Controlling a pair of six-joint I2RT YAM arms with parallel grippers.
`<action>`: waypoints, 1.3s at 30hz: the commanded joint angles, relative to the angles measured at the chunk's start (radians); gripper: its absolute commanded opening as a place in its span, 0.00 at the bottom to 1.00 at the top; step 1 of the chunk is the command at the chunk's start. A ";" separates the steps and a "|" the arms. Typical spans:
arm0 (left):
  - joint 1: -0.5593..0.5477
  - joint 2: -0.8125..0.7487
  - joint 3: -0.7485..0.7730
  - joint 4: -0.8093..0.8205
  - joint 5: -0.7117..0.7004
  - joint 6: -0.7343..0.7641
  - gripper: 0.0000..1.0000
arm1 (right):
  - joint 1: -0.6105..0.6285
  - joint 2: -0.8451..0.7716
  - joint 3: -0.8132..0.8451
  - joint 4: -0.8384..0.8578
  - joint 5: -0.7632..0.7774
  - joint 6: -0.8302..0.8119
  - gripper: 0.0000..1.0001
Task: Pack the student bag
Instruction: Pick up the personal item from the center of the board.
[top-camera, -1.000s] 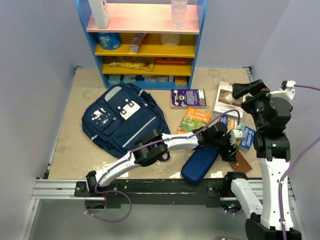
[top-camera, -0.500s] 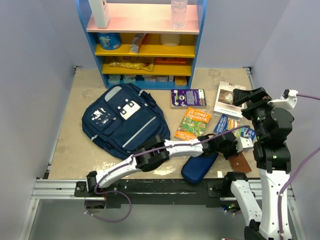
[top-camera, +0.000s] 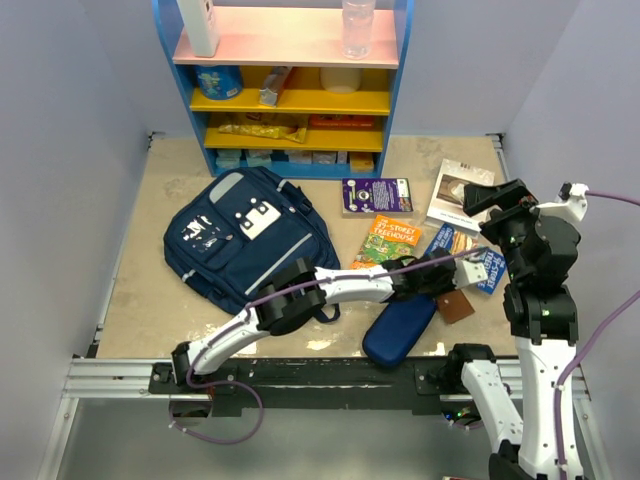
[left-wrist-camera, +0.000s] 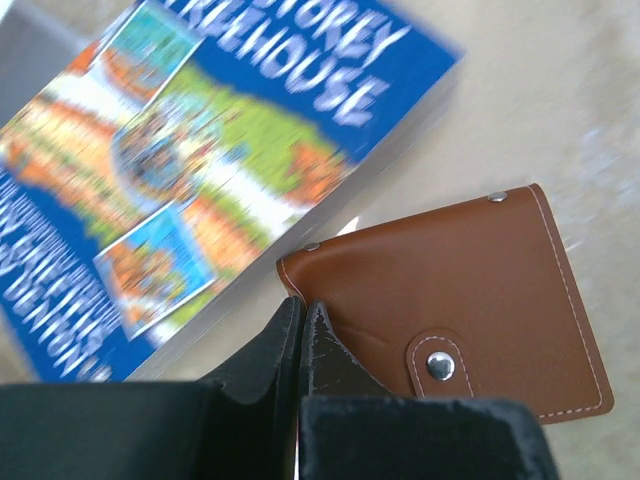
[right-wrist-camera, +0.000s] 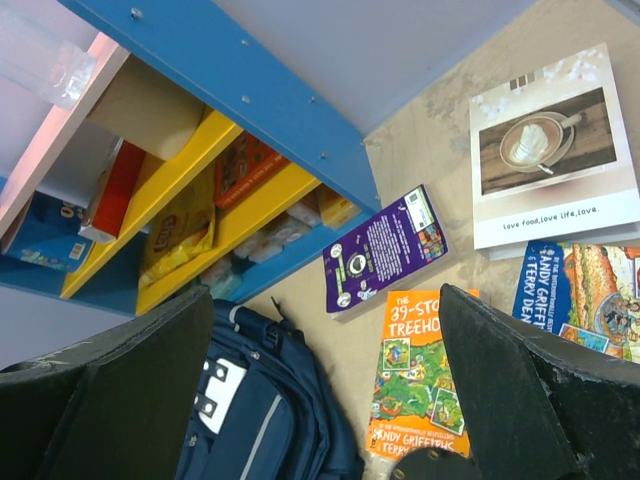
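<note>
Student bag flat, left hand pinching brown wallet by its corner, beside book, right hand spread

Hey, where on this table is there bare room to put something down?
Bare table left of the student bag, toward the wall; also the far right corner between the shelf unit and the coffee book. Crowded right of the bag: orange book, zip case, brown wallet.

**Surface notes from my feed**

I read the wallet as smooth brown leather with light stitching and shiny metal studs. Book cover: glossy printed paper. Backpack: matt navy woven cloth. Pencil case: similar dull blue cloth. Table: matt beige, mottled. Shelf: smooth painted boards.
</note>
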 joint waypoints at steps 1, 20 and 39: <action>0.089 -0.013 -0.155 -0.276 -0.127 0.061 0.00 | 0.007 -0.005 -0.006 0.008 0.007 0.003 0.97; 0.164 -0.064 0.019 -0.348 0.066 -0.083 0.00 | 0.010 0.008 -0.037 0.005 0.021 -0.015 0.98; 0.266 -0.306 -0.031 -0.261 0.352 -0.244 0.00 | 0.009 -0.029 -0.110 -0.014 0.102 -0.026 0.95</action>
